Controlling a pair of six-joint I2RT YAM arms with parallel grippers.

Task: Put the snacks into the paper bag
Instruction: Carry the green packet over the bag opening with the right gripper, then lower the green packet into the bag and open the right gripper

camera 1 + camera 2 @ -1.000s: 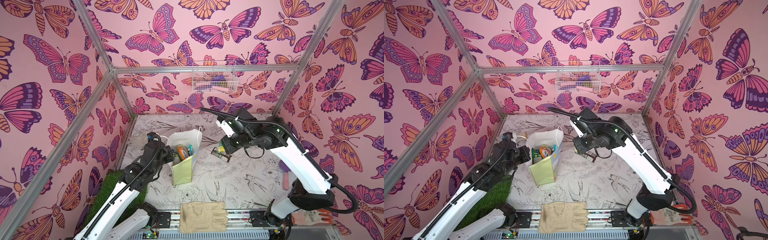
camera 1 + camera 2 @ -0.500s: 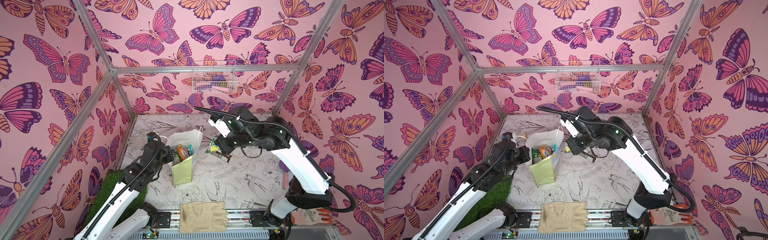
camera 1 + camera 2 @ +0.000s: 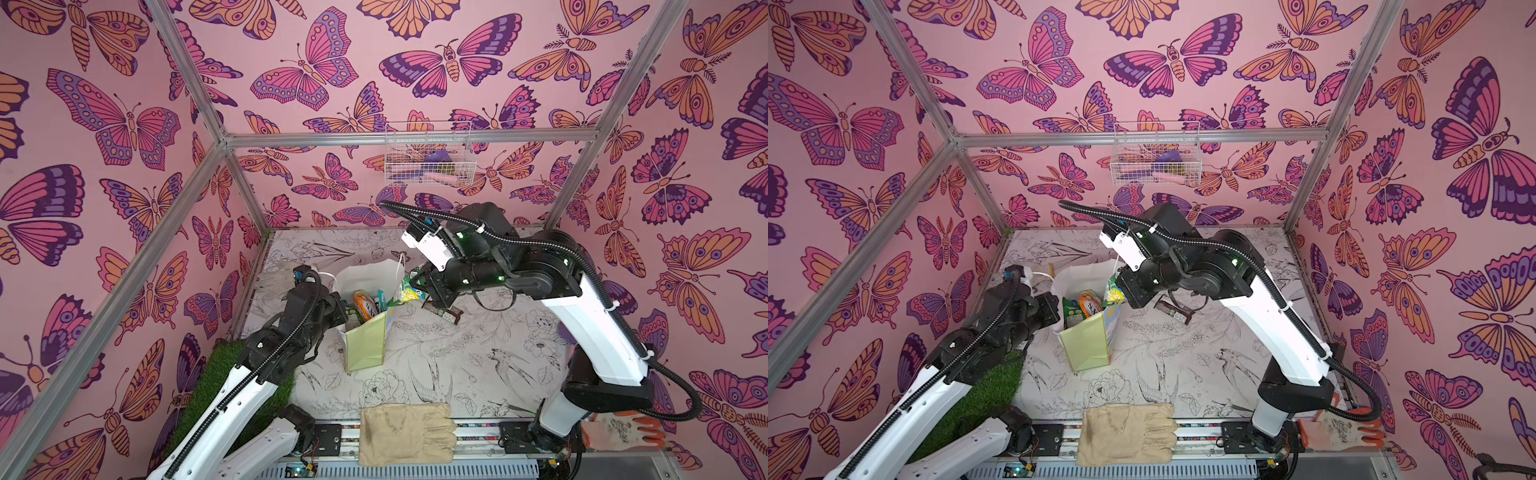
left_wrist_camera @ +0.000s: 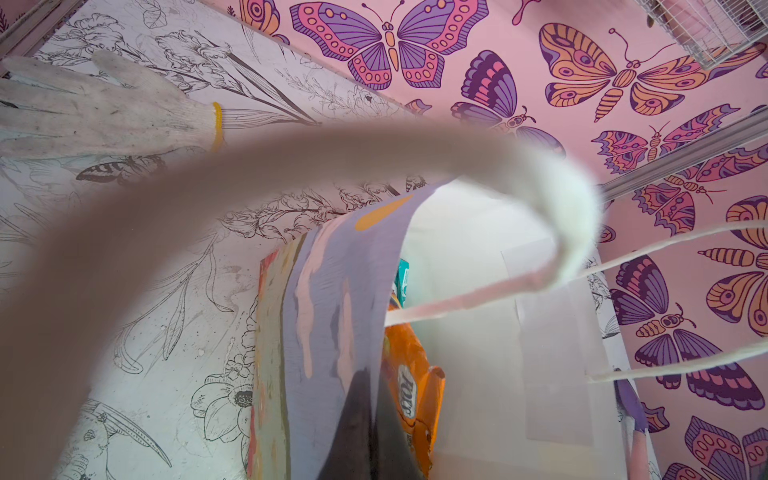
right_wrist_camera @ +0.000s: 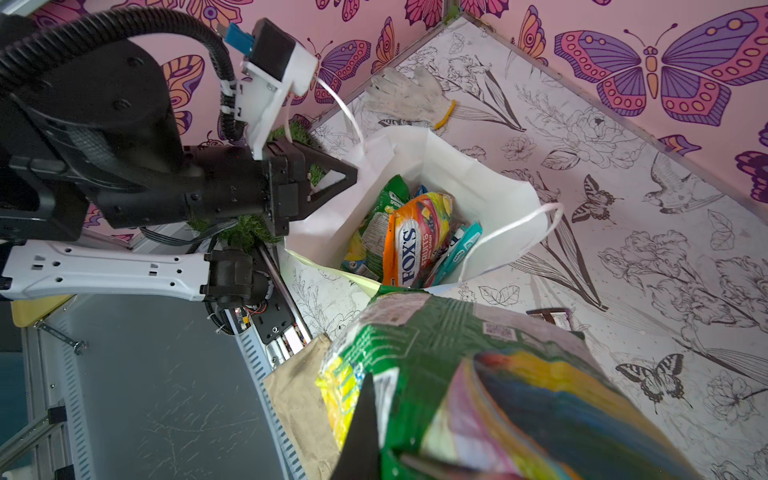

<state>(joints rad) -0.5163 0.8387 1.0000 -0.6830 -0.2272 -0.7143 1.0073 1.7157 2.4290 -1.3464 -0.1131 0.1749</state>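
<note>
The paper bag (image 3: pixel 365 347) (image 3: pixel 1088 347) stands upright and open left of the table's middle. My left gripper (image 3: pixel 341 311) (image 3: pixel 1057 316) (image 4: pixel 372 424) is shut on the bag's left wall (image 4: pixel 332 299). Inside the bag (image 5: pixel 419 162) lie several snacks, among them an orange Fox's packet (image 5: pixel 415 245) (image 4: pixel 411 374), a green one and a teal one. My right gripper (image 3: pixel 420 286) (image 3: pixel 1124 291) (image 5: pixel 386 419) is shut on a green-and-yellow packet (image 3: pixel 407 291) (image 3: pixel 1113 293) (image 5: pixel 449 353), hanging at the bag's right rim. A dark brown bar (image 3: pixel 442 312) (image 3: pixel 1173 312) (image 5: pixel 552 318) lies on the table right of the bag.
A beige glove (image 3: pixel 405 432) (image 3: pixel 1125 434) lies at the front edge, and an orange-and-white glove (image 3: pixel 619 430) at the front right. A white knit glove (image 4: pixel 104 108) (image 5: pixel 409 97) lies behind the bag. A wire basket (image 3: pixel 428 160) hangs on the back wall. A grass patch (image 3: pixel 208 386) sits front left.
My right gripper has carried the green-and-yellow packet leftward, from over the brown bar to the bag's right rim. The left gripper and the bag have stayed put.
</note>
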